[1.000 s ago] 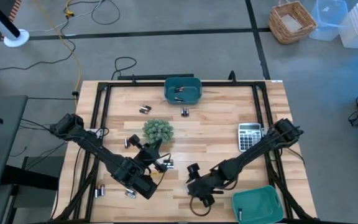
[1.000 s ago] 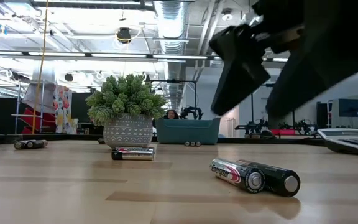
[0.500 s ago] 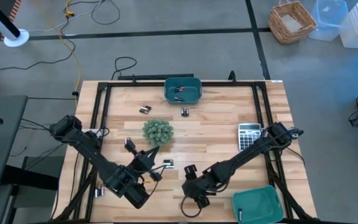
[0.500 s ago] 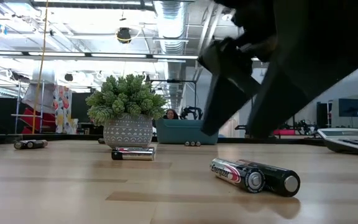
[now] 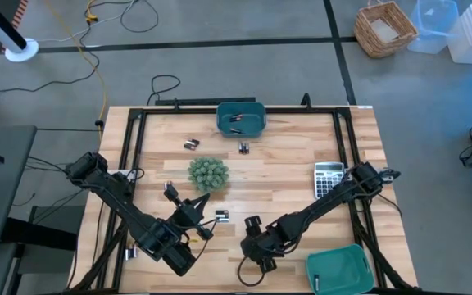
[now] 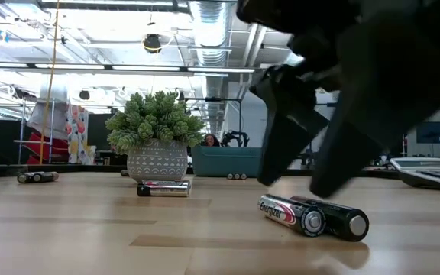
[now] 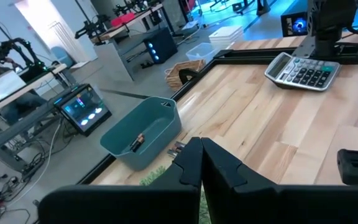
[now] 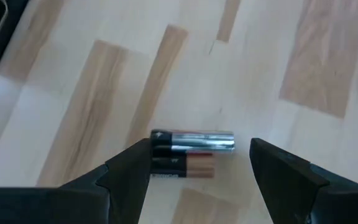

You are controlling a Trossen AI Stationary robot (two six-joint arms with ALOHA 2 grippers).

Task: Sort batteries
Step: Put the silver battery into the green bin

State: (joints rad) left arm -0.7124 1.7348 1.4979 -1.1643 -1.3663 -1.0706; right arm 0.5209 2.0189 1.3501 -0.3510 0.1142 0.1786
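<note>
The left gripper (image 7: 201, 163) waits with fingers pressed together, holding nothing. The right gripper (image 8: 199, 171) hangs with fingers wide apart over two batteries (image 8: 188, 149) lying side by side, touching, between its tips. Judging from that, closing could catch both cells or squirt one sideways, since they touch and roll freely

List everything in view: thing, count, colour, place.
batteries: two side by side under the right pincer, silver and black-copper; others scattered over the table, some in the far bin
teal bins: two; far edge middle, near right corner
plant: one, green, patterned pot, left of centre
calculator: one, grey, right side
wicker basket: one, floor beyond the table
left pincer: shut, empty, near front left
right pincer: open, straddling the battery pair
</note>
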